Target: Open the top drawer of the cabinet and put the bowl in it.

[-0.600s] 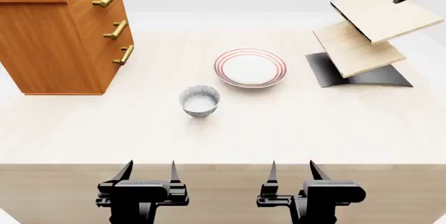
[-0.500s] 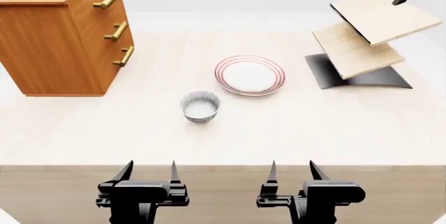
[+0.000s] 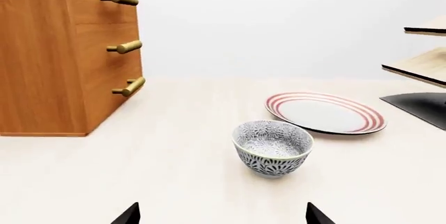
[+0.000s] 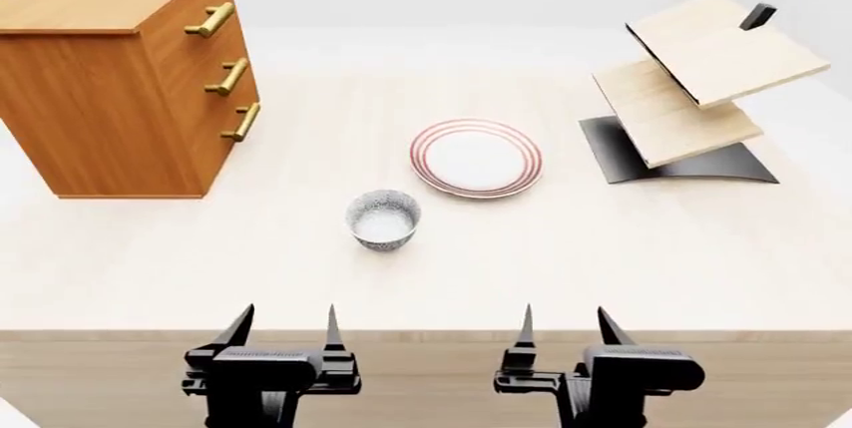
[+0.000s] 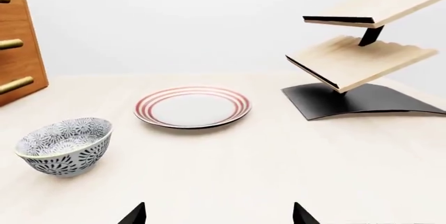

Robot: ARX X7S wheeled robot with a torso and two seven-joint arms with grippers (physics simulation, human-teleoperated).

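The orange-brown cabinet (image 4: 100, 99) stands at the table's back left with all three drawers shut; its top drawer (image 4: 200, 9) carries a brass bar handle (image 4: 211, 19). The blue-grey speckled bowl (image 4: 383, 219) sits upright on the table, in front of the cabinet and to its right. In the left wrist view the bowl (image 3: 272, 148) lies ahead with the cabinet (image 3: 62, 51) beyond it. My left gripper (image 4: 283, 326) and right gripper (image 4: 570, 326) hang open and empty at the table's near edge, well short of the bowl (image 5: 65, 146).
A flat white plate with red rings (image 4: 476, 158) lies just behind and right of the bowl. A pale tilted-board rack on a black base (image 4: 692, 89) stands at the back right. The pale table (image 4: 665, 248) ends at its near edge just by the grippers.
The head view has shifted, so the cabinet, bowl, plate and rack all sit lower in the frame. The objects hold their places on the table, while both grippers have moved forward over its near edge.
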